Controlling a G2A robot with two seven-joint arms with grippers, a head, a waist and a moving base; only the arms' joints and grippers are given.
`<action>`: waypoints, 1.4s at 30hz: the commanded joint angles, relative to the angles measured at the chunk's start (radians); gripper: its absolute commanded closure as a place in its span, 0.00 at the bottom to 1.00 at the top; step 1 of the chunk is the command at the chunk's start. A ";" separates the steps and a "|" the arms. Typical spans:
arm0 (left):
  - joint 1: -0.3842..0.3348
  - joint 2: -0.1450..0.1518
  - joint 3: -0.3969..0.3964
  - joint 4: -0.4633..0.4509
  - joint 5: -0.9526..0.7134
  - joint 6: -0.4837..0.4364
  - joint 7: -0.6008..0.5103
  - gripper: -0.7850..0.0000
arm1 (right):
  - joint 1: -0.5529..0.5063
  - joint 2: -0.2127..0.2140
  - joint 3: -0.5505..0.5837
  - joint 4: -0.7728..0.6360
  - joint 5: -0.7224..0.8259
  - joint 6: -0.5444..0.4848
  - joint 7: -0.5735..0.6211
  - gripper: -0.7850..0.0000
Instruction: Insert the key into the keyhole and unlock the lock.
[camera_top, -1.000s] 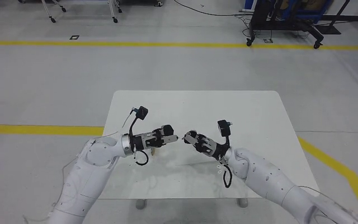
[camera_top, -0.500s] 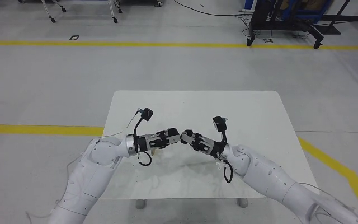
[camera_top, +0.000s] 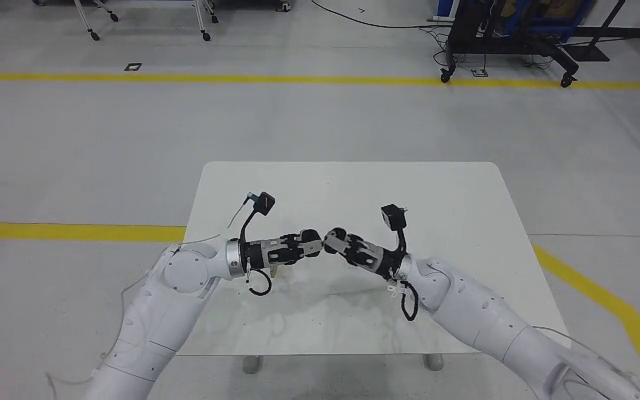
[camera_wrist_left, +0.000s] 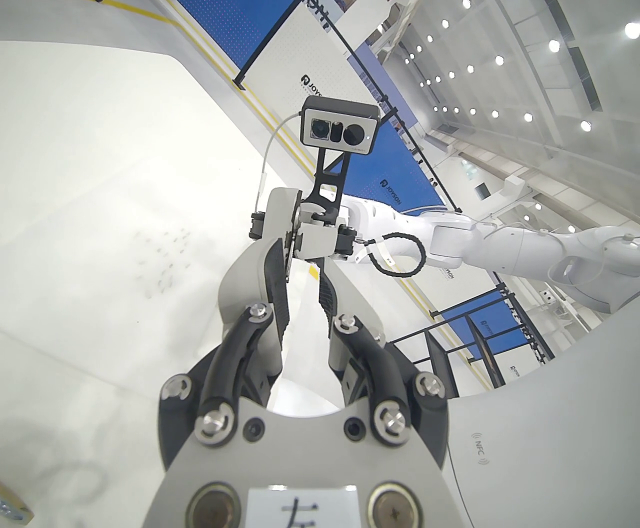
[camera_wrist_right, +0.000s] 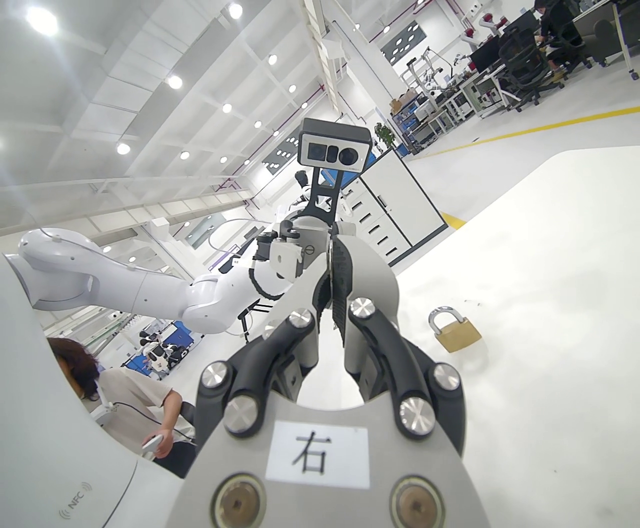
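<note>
- Padlock (camera_wrist_right: 456, 334), brass with a silver shackle, lies flat on the white table (camera_top: 450, 195). It is apart from both end effectors and, as the right wrist view shows it, well in from the table's edge.
- Left end effector (camera_wrist_left: 302, 257) hangs above the table top and points straight at the other arm. Its ribbed pads (camera_wrist_left: 276, 280) stand apart with a plain gap between them, so it is open.
- Right end effector (camera_wrist_right: 334, 260) points back at the left one, also raised off the surface. Its pads (camera_wrist_right: 345, 272) are drawn nearly together with only a thin slit left, so it is closed. Whether anything thin sits in that slit cannot be told.
- In the top view the two end effectors meet tip to tip over the middle of the table, a little toward the robot's left. Whether the tips touch cannot be told.
- From the right wrist view the padlock sits on the surface below the left end effector, with white table top on every side of it.
- A broad stretch of white table top runs from the meeting point to the far edge, and another to the right-hand edge.
- The forearms cross the near edge, one from each side.
- The table's corners are rounded, and grey floor (camera_top: 300, 120) with yellow lines lies beyond its edges.
</note>
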 joint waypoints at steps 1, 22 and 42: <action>-0.002 0.001 0.004 0.002 0.000 -0.001 0.000 0.84 | -0.001 -0.004 0.004 0.000 0.008 0.000 0.017 1.00; -0.014 0.007 0.017 0.013 0.026 0.014 0.039 1.00 | -0.039 -0.026 0.070 0.007 0.071 0.000 0.122 0.00; -0.034 0.022 0.057 -0.003 0.044 0.062 -0.114 1.00 | -0.064 0.029 0.172 -0.013 -0.048 0.000 0.283 0.00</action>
